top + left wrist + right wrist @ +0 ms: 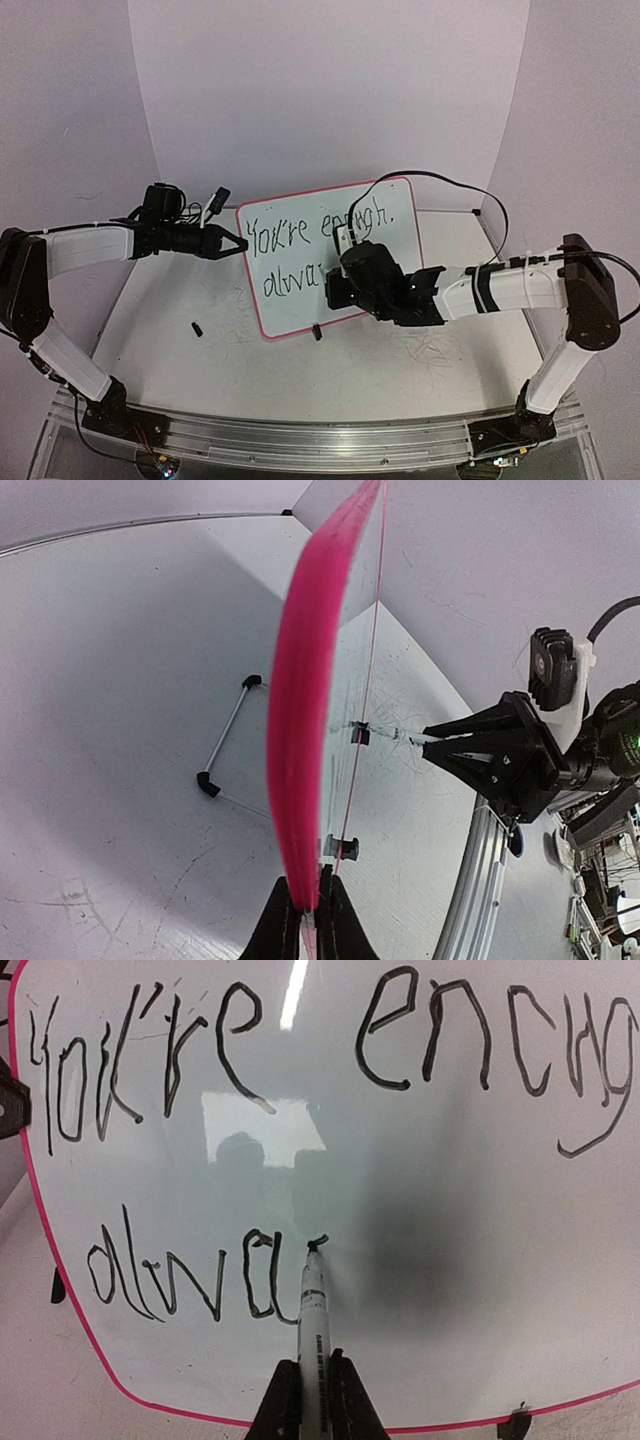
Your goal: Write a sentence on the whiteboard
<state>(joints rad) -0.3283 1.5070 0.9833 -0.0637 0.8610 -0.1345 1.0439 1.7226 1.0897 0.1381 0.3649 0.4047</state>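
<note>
**Whiteboard pinched at its edge, marker tip on the second line**

Underneath everything, the white tabletop [200, 360], scuffed with faint grey marks. Near its middle, propped on edge and leaning back, the whiteboard [300, 300], writing face turned toward the arm bases, with a red-pink rim and rounded corners. Seen edge-on from the left wrist as a thin pink band [305, 680].

Reaching in from the left side, the left arm [90, 245]; from the right side, the right arm [500, 290], its wrist low in front of the lower middle of the board.

Across the board in black marker, the sentence [230, 1060]: top line "You're enough." in the overhead view, second line below it reading only "alwa", plus the start of a further stroke.

At the board's left edge, the left pincer [240, 245], pressed together on the pink rim, fingers one on each face of the board [310, 920].

In front of the writing, the right pincer [315, 1400], closed around the barrel of a marker [312, 1310]. Marker pointed up at the board, black tip touching the surface just after the last "a".

Behind the board, a thin wire stand [225, 742] with black ends, resting on the tabletop. Along the lower rim, black clip feet [345, 848]. Left of the board's lower corner and apart from it, a small black piece [197, 328], too small to identify.
</note>
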